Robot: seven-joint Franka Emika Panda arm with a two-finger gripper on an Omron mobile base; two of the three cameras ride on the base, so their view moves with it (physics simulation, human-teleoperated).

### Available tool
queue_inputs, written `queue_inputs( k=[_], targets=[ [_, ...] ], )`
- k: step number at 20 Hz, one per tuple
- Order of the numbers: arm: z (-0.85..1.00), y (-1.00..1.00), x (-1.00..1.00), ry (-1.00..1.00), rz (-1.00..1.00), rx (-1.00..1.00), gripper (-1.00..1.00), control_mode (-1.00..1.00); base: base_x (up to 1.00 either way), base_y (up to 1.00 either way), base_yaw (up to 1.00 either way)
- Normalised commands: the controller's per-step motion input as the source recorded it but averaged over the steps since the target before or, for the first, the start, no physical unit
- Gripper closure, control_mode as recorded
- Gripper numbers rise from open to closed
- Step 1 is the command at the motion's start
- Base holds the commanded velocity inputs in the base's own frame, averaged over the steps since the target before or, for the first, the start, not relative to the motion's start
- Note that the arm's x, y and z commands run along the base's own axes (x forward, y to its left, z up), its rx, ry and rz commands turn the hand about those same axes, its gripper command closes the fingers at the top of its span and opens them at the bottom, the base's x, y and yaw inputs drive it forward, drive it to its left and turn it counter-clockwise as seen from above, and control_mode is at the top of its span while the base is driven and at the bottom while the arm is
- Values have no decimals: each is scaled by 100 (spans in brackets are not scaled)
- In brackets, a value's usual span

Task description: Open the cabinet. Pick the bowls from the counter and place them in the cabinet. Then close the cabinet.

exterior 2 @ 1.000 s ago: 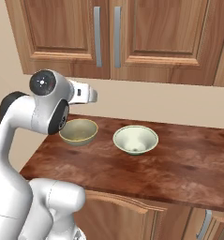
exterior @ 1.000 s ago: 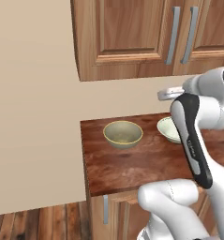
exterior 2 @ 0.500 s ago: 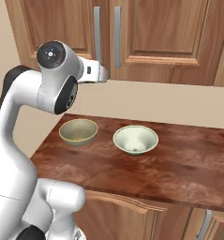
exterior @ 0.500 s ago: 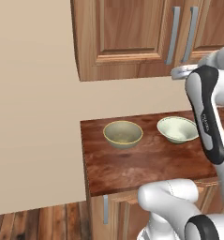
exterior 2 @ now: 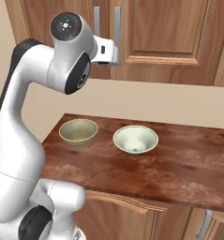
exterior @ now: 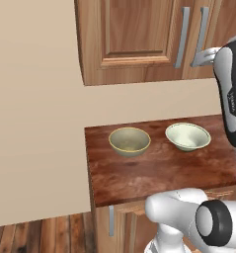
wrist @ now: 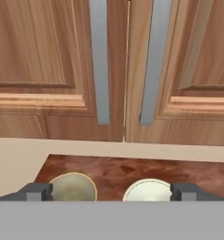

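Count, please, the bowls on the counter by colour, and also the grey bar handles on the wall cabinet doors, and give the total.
Olive-tan bowl: 1
Pale white-green bowl: 1
Grey bar handles, left handle and right handle: 2
Total: 4

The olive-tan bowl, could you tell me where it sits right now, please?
The olive-tan bowl sits on the counter near its left end, beside the pale bowl to its right, below the closed cabinet.
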Motion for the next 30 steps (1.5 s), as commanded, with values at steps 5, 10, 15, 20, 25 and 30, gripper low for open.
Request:
queue_inputs(
  k=[5, 10, 15, 20, 25, 30],
  targets=[
    [5, -30, 26, 0, 0, 0, -100, -100, 0, 0, 0],
    [-1, -12, 50, -8, 0, 1, -100, -100, 0, 0, 0],
    [-5, -1, 53, -15, 0, 1, -100, -100, 0, 0, 0],
    [-1, -6, 50, -7, 0, 3, -100, -100, 0, 0, 0],
    [0, -15, 59, 0, 0, 5, -100, -100, 0, 0, 0],
    [0, -13, 62, 0, 0, 4, -100, -100, 0, 0, 0]
  ],
)
